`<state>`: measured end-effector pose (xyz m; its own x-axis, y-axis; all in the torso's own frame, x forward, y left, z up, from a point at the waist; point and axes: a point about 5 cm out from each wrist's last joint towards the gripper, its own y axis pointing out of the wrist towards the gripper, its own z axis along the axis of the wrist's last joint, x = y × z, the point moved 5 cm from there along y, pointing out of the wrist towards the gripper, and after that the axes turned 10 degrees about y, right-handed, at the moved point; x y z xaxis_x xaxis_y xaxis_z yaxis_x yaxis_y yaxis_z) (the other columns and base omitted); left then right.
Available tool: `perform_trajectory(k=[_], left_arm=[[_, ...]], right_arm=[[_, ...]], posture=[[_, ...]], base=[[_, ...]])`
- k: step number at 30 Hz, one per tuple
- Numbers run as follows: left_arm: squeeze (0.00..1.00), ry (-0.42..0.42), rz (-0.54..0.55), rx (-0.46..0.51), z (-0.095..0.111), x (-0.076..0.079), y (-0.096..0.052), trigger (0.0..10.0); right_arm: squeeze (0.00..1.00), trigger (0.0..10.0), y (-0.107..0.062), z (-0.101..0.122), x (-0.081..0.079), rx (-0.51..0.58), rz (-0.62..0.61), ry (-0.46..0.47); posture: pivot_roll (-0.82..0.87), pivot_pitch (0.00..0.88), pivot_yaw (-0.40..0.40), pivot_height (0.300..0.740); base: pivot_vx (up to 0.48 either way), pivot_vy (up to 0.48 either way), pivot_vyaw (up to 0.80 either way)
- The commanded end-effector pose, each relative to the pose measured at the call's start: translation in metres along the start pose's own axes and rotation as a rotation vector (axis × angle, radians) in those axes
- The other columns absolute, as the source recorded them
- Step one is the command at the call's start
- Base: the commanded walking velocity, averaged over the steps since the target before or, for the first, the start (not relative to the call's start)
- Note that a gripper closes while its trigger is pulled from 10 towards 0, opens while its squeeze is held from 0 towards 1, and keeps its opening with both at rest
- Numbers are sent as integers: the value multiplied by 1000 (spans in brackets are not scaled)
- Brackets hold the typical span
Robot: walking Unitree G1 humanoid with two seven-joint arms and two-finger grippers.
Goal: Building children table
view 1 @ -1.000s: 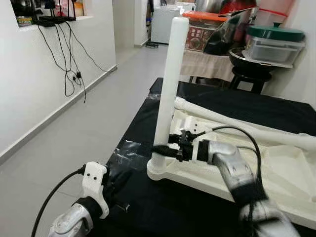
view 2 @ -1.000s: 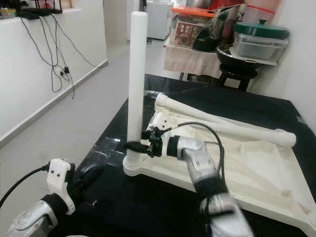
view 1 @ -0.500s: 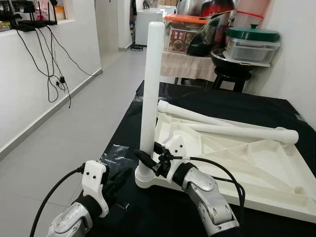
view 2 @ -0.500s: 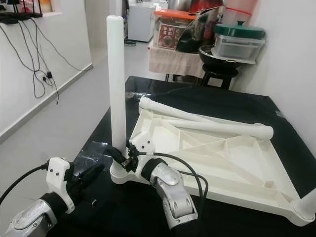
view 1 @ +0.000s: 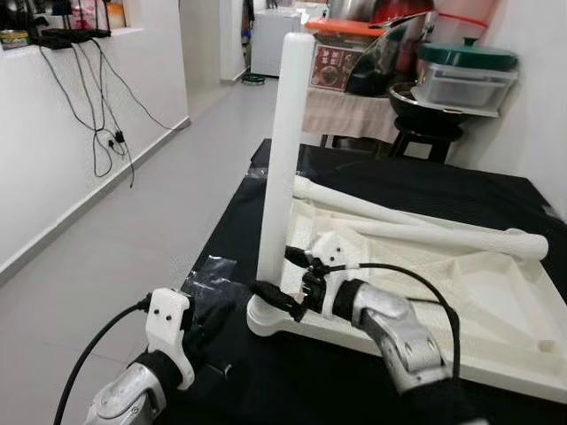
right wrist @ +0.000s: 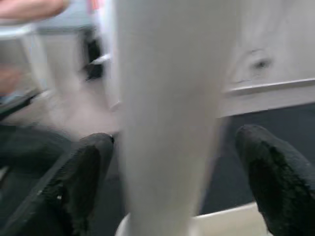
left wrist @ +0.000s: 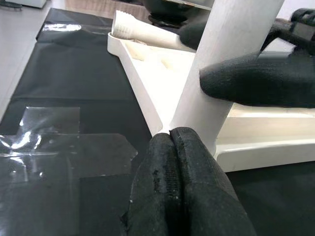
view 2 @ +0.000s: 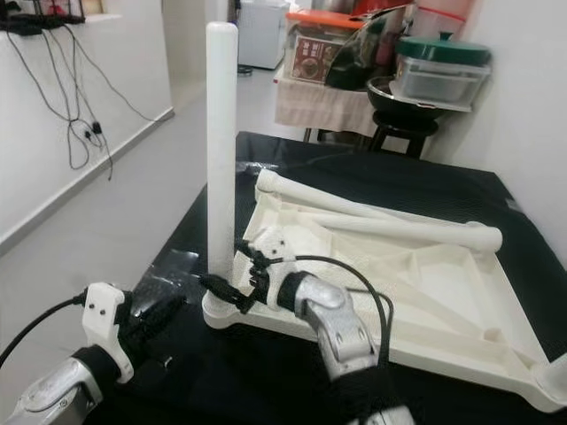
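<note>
At the tabletop (view 1: 496,310) corner, the right gripper (view 1: 282,282) straddles the upright leg (view 1: 282,150), fingers apart; a sideways nudge could unseat it

no legible text, label, brand or number on anything in view
</note>
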<state>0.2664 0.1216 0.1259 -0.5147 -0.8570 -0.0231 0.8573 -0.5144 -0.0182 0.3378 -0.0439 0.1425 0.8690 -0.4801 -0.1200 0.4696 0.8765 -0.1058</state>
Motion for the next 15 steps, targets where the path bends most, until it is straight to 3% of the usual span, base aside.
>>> perform_trajectory(k=[1,11,12,15], left_arm=[[0,5,6,-7,-2,0,0,10000],[0,7,10,-11,-4,1,0,10000],[0,7,10,-11,-4,1,0,10000],[0,6,10,-11,-4,2,0,10000]], right_arm=[[0,10000,-2,-2,2,-27,71,-10],[0,9804,4,19,17,-34,225,34],[0,0,4,20,18,-36,236,39],[0,0,3,22,19,-40,262,46]], posture=[[139,0,-119,740],[161,0,-121,740],[163,0,-122,740],[154,0,-123,740]], base=[[0,0,0],[0,0,0],[0,0,0],[0,0,0]])
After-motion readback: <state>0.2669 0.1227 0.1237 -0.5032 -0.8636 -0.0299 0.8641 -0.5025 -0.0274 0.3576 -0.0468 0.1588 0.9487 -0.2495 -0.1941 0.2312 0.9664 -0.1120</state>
